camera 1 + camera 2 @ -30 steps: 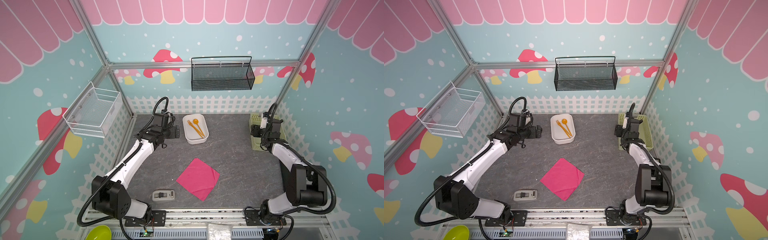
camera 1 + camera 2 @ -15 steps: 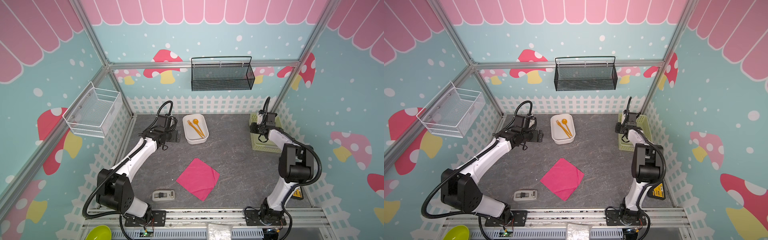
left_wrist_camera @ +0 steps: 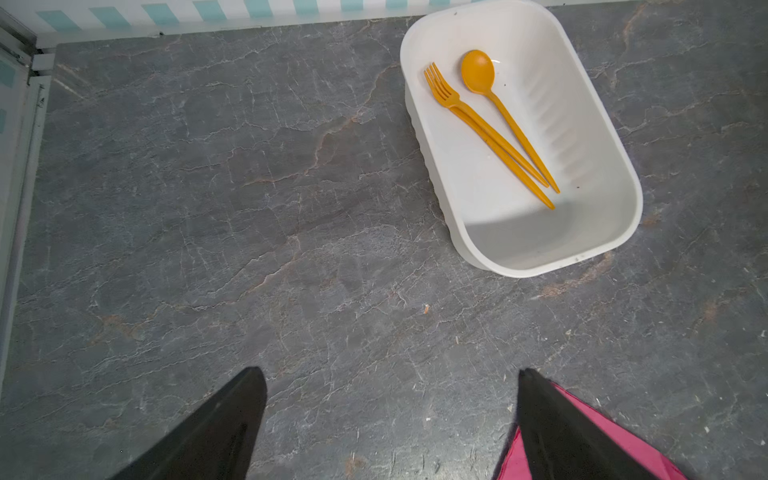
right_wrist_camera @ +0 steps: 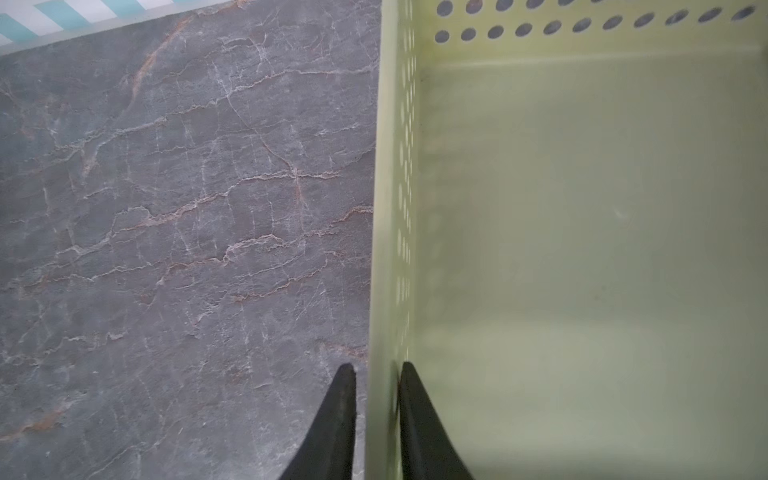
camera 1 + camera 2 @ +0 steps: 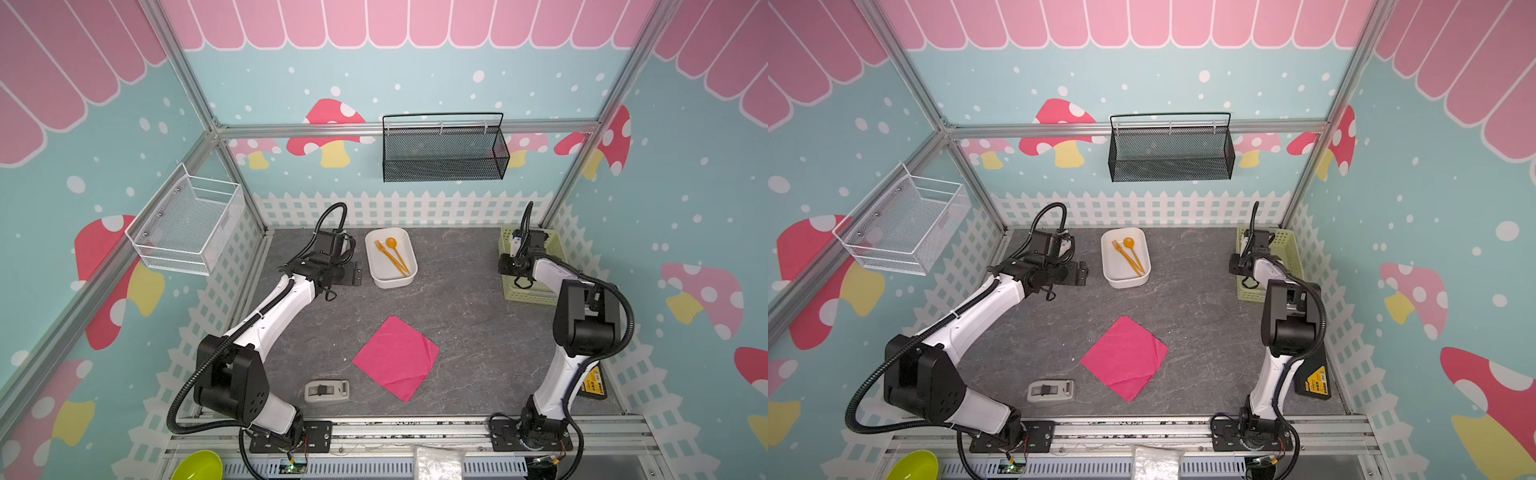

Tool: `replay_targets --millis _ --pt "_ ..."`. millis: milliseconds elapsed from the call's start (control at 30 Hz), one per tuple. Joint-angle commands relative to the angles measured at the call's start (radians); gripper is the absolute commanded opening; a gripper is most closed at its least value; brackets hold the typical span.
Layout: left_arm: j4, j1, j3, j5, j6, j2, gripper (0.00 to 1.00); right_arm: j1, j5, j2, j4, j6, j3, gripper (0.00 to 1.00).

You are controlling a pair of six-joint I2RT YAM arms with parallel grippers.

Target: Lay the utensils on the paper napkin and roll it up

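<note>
Tabletop (image 5: 457, 324): grey slab is carrying everything.
Green basket (image 5: 524, 296): is sitting well right of the white tub (image 5: 390, 284).
Paper napkin (image 5: 397, 357): is lying flat in front of the tub.
Left gripper (image 3: 391, 370): is hovering left of the tub, jaws gaping, empty.
Right gripper (image 4: 376, 365): is pinching the basket's wall.
Fork (image 3: 494, 144), spoon (image 3: 512, 124): are lying together inside the tub.

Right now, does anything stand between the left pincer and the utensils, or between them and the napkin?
Yes: the fork and spoon lie inside the white tub, whose side wall rises between them and the open left pincer. From tub to napkin only bare table shows.
</note>
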State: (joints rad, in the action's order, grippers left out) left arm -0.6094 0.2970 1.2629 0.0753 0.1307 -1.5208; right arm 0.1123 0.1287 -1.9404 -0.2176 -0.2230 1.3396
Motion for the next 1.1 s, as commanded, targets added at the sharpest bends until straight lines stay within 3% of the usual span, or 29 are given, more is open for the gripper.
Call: replay_targets --millis 0,333,700,1067 --pt "-0.015 0.001 -0.004 -0.015 -0.005 -0.006 0.96 -0.007 0.036 0.007 -0.01 -0.016 0.014 0.17" --pt "-0.015 -0.002 -0.002 -0.037 0.001 -0.01 0.96 -0.124 0.036 -0.008 -0.005 -0.102 0.034 0.1" --pt "-0.015 -0.002 0.0 -0.052 0.009 -0.016 0.96 -0.288 0.019 -0.084 0.008 -0.328 0.134 0.08" --pt "-0.02 -0.005 0.001 -0.052 0.012 -0.019 0.96 -0.361 0.018 -0.13 0.004 -0.38 0.197 0.09"
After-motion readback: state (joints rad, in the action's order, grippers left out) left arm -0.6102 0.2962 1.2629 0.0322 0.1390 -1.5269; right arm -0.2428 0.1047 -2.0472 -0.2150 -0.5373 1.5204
